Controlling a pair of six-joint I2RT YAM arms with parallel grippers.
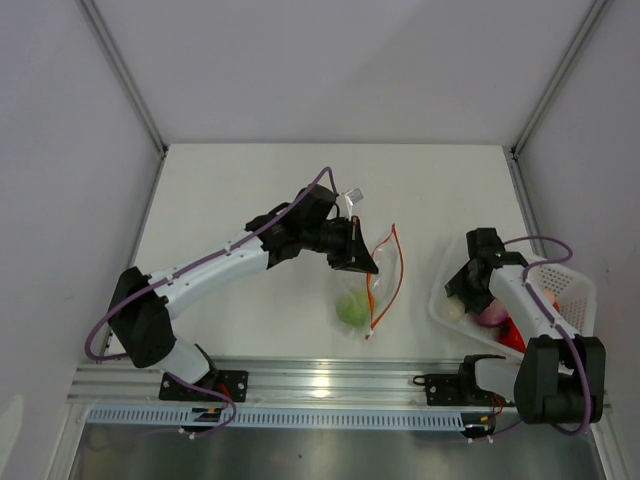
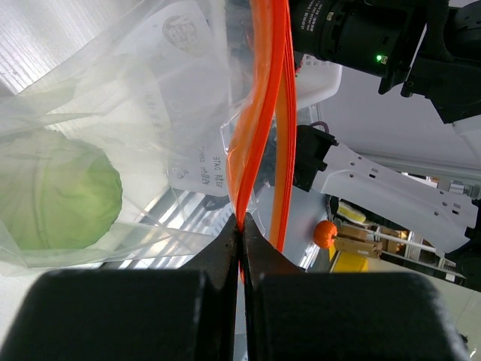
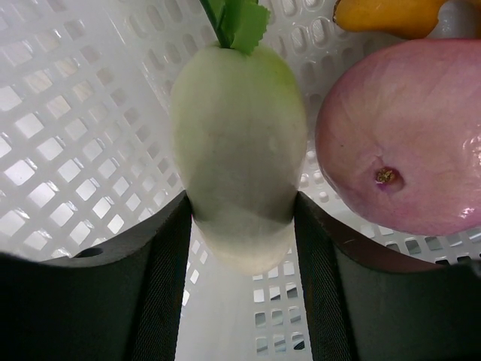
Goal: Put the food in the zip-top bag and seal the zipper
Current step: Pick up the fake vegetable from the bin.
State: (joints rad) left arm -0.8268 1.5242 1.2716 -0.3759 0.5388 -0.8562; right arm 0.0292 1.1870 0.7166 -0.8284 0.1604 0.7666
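Observation:
My left gripper (image 1: 368,268) is shut on the red-orange zipper (image 2: 255,113) of the clear zip-top bag (image 1: 372,285) and holds its edge up. The green round fruit (image 1: 351,307) lies inside the bag and shows in the left wrist view (image 2: 56,192). My right gripper (image 1: 458,300) is down in the white basket (image 1: 570,285), its fingers closed against both sides of the white radish (image 3: 239,150). The pink food (image 3: 406,135) lies right beside the radish. An orange-yellow piece (image 3: 387,15) lies beyond it. A red piece (image 1: 512,333) shows in the basket.
The basket stands at the right, near the table's front edge. The metal rail (image 1: 320,380) with both arm bases runs along the near edge. White walls close off the left, the back and the right.

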